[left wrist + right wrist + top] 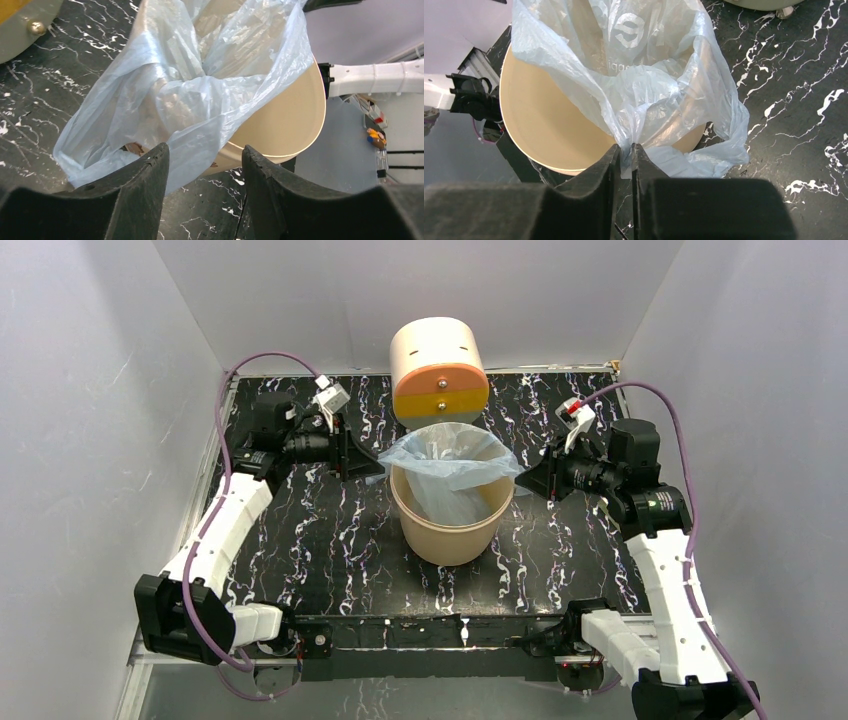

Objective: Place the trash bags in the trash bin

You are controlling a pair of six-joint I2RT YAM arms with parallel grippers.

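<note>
Between the fingers of the right tool (625, 149), a gathered fold of the pale-blue bag (649, 85) is clamped; the fingers stand almost together on the film. Directly ahead of this tool sits the tan bin (544, 130), with the bag spread over its mouth and hanging inside it. The left tool (205, 151) stands with its fingers apart. A loose lobe of the bag droops just ahead of them, over the bin rim toward the black marbled bench (30, 100).
</note>
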